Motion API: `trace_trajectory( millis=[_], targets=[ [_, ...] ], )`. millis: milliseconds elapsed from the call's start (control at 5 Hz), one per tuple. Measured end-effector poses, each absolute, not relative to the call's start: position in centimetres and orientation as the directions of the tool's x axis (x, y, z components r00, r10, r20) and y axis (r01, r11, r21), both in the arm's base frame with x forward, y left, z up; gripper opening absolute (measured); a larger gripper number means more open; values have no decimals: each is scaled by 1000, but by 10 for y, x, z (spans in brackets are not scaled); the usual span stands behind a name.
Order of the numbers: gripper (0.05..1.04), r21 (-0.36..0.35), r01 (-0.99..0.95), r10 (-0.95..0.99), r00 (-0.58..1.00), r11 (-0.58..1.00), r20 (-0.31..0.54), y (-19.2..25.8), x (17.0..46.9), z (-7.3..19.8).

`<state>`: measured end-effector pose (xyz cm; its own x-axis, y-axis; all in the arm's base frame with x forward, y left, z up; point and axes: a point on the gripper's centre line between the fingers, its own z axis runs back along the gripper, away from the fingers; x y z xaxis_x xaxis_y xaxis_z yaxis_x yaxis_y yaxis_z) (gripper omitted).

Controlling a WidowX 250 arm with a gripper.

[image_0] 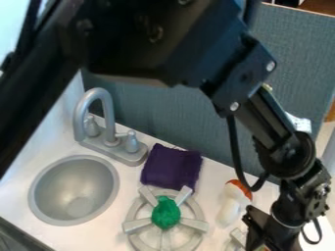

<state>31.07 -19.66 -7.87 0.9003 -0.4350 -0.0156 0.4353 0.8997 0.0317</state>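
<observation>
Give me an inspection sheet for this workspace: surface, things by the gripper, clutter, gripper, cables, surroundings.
Surface: white counter with a gray sink and faucet; spills, nothing seen.
Things by the gripper: white-and-orange toy lying on the counter; gray piece, partly cut off by the picture's edge.
Clutter: purple cloth behind the burner; green thing on the burner's middle.
Gripper: low at lower right, beside the gray piece; whether it holds anything, cannot tell.
Cables: one black cable hangs in a loop below the arm; another loops beside the gripper.
Surroundings: blue-gray panel behind the counter; people, nothing seen.
</observation>
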Motion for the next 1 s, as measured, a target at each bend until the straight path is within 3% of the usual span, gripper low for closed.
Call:
trace_trajectory(
  millis=[400,600,800,1000],
  targets=[
    [617,-30,455,-455,890,890,22,-210,317,-87],
    [921,-58,423,-424,905,904,-20,-207,321,-90],
    [1011,-59,378,-380,924,924,-39,-193,318,-90],
    [1007,-96,321,-316,946,942,65,-174,314,-52]
  ],
)
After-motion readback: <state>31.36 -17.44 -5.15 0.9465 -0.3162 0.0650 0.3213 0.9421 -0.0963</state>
